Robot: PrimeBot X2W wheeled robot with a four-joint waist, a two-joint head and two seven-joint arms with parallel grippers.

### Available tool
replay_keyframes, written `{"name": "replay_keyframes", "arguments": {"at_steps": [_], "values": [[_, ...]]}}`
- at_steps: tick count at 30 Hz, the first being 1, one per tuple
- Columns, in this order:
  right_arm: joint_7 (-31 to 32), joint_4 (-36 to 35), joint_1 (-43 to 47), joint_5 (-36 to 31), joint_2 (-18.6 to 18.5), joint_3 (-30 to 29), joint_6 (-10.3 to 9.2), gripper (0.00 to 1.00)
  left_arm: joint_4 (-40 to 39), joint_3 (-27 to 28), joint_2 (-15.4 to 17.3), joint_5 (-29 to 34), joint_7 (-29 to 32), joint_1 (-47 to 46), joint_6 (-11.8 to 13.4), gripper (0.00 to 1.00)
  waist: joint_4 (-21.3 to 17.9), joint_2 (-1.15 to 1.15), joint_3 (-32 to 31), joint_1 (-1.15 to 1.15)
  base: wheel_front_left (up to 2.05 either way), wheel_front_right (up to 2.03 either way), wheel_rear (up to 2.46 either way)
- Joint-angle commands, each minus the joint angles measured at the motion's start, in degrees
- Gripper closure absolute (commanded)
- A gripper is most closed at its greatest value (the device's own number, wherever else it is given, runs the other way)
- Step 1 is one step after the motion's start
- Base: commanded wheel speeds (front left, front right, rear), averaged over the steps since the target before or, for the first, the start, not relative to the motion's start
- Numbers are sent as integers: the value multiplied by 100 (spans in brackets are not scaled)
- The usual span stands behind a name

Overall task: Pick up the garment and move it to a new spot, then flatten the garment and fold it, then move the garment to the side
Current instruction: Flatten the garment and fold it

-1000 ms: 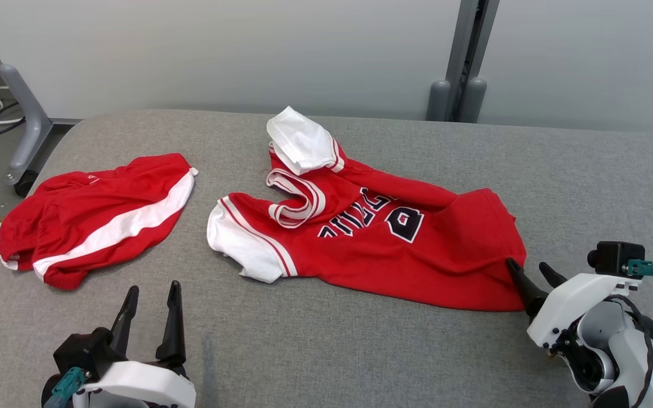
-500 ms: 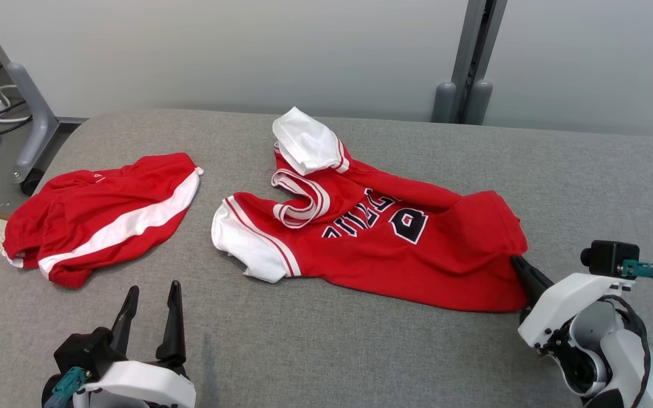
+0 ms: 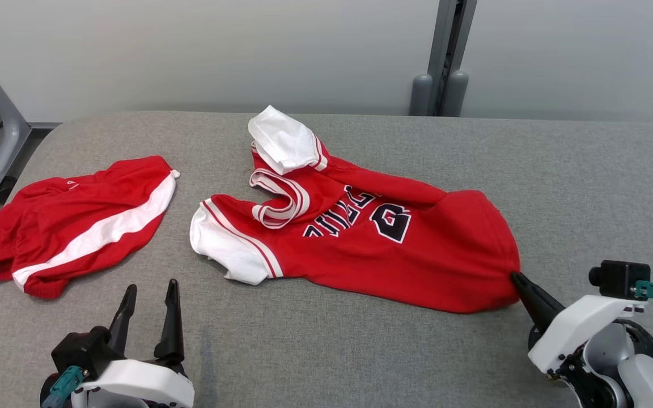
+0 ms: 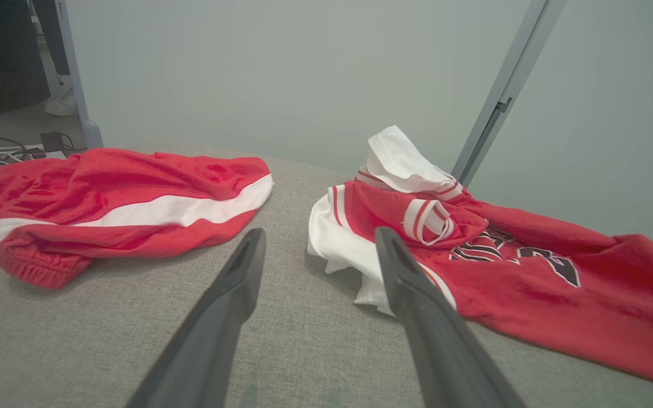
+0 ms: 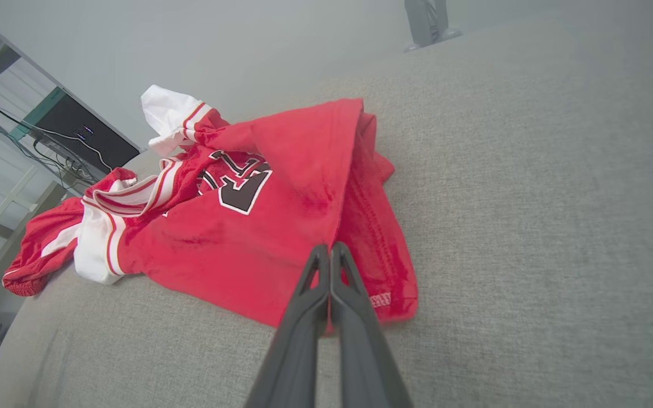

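Nearest the robot, lower left of the head view: left gripper poised over the grey padded table, its two dark fingers spread wide with nothing between them. From its wrist camera the left gripper points at the bare cloth gap between the two red pieces.

Lower right: right gripper, fingers pressed into a single point, tip touching the hem corner of the jersey. From its wrist camera the right gripper is clamped tight, with the red hem pinched at the tips.

Mid-table: the jersey lies rumpled, hem toward the right and collar toward the left. It is red with dark lettering. One white sleeve lies flat on the near left, and the other sleeve stands puffed up at the far end.

Left side: red shorts with a white stripe, bunched, lying apart from the jersey.

Beyond the table: a pale wall and a grey post.
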Motion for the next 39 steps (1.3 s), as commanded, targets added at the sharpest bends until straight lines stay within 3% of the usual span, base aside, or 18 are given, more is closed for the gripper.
{"name": "replay_keyframes", "arguments": {"at_steps": [1, 13, 18, 22, 26, 34, 39], "values": [[1, -81, 102, 56, -60, -73, 14, 100, -1, 9, 43, 50, 0, -104, -17, 0, 3, 0, 1, 0, 0, 0, 0], [903, -1466, 961, 544, -395, -666, 14, 100, 2, 52, 32, 37, 0, 6, -18, 0, -123, 0, 3, 0, 0, 0, 0], [1561, -2094, 1313, 925, -471, -1021, 14, 100, 1, 59, 30, 59, 0, -37, -29, 0, -217, 0, 49, 0, 0, 0, 0], [2055, -2545, 1637, 1131, -526, -1394, 14, 100, 14, 70, 27, 58, 0, -68, -37, 0, -278, 0, 75, 0, 0, 0, 0], [2103, -2895, 1804, 939, -443, -1994, 14, 100, 31, 87, 24, 67, 1, -76, -43, 0, -337, 0, 81, 0, 0, 0, 0], [2792, -2624, 1406, 577, -107, -2172, 14, 100, 97, 60, 31, 101, 1, -166, -82, 0, -431, 0, 114, 0, 0, 0, 0], [2727, -2007, 729, 516, -73, -2045, 14, 100, 130, -4, 22, 107, 0, -301, -116, 0, -375, 0, 212, 0, 0, 0, 0]]}}
